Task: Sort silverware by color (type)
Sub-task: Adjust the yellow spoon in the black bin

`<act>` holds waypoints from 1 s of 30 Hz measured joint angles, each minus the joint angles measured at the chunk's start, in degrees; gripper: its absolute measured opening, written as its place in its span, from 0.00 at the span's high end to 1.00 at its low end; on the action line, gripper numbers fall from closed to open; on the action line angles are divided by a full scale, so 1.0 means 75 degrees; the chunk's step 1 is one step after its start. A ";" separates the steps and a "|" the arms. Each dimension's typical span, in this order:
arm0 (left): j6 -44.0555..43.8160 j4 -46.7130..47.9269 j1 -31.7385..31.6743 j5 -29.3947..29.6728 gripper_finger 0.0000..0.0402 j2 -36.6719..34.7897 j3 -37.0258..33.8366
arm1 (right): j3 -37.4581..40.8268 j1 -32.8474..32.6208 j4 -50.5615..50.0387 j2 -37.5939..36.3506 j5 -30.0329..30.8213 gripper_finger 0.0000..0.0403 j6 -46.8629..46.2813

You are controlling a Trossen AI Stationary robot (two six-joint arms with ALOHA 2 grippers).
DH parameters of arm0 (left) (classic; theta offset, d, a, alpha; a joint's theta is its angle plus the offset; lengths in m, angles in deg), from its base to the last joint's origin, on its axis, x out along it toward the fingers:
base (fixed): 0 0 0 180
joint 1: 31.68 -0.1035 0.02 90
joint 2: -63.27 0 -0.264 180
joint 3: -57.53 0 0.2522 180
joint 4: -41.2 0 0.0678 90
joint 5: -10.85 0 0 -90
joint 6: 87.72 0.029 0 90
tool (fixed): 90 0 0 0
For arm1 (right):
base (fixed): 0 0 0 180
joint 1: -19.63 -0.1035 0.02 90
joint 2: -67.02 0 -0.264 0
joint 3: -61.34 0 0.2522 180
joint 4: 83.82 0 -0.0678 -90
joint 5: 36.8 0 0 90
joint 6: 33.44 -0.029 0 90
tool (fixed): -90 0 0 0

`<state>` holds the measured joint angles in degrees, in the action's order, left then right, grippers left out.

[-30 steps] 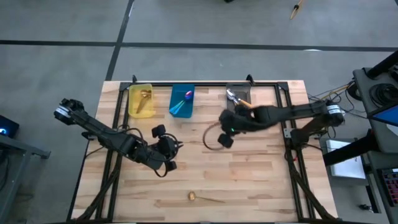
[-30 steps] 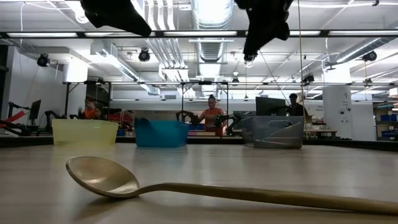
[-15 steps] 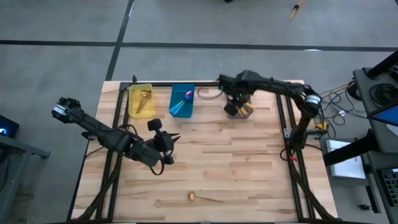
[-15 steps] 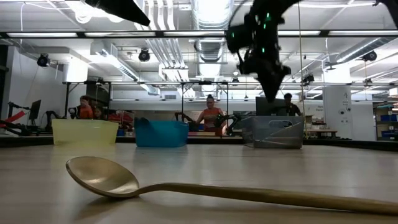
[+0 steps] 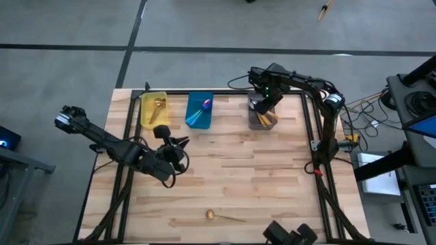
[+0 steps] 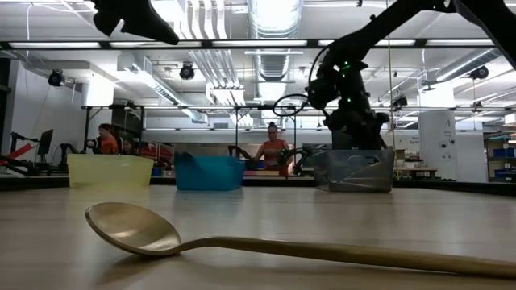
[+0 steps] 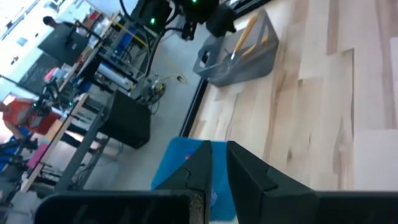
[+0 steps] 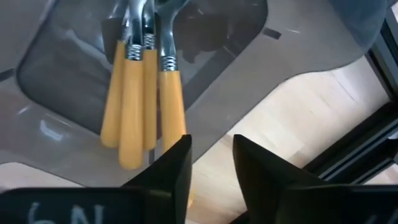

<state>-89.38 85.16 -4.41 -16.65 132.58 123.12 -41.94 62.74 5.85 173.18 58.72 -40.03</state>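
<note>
My right gripper [image 8: 211, 165] points down over the grey bin [image 5: 261, 121] at the far right. It is open, with nothing between its fingers. Four silver spoons with orange handles [image 8: 140, 93] lie side by side in that bin. A gold spoon [image 6: 242, 244] lies flat on the table near the front edge [image 5: 212, 215]. My left gripper [image 7: 219, 171] hovers above the table's left middle [image 5: 178, 145]. It is shut and empty, and points toward the bins.
The yellow bin [image 5: 154, 110] holds gold spoons. The blue bin [image 5: 199, 111] beside it holds purple and teal spoons. All three bins stand along the far edge. Mostly bare wood lies between the arms and the front edge. People are in the room behind [image 6: 272, 145].
My right gripper has swung from the table's middle toward the far edge. It has tipped to point down and has come down over the grey bin. My left gripper has shifted slightly toward the far edge and has rolled.
</note>
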 joint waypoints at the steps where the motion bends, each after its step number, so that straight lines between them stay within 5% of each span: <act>1: -0.0147 0.0133 0.0000 0.0004 0.93 -0.0011 0.0000 | 0.0000 -0.0010 0.0011 0.0008 -0.0004 0.73 0.0025; 30: -0.0792 0.0683 0.0003 0.0003 0.93 -0.0005 -0.0003 | 0.0199 -0.0751 0.0956 0.0092 0.0102 0.67 0.0202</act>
<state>-95.32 90.28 -4.39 -16.62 132.54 123.10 -40.44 57.11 13.02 173.87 59.49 -38.52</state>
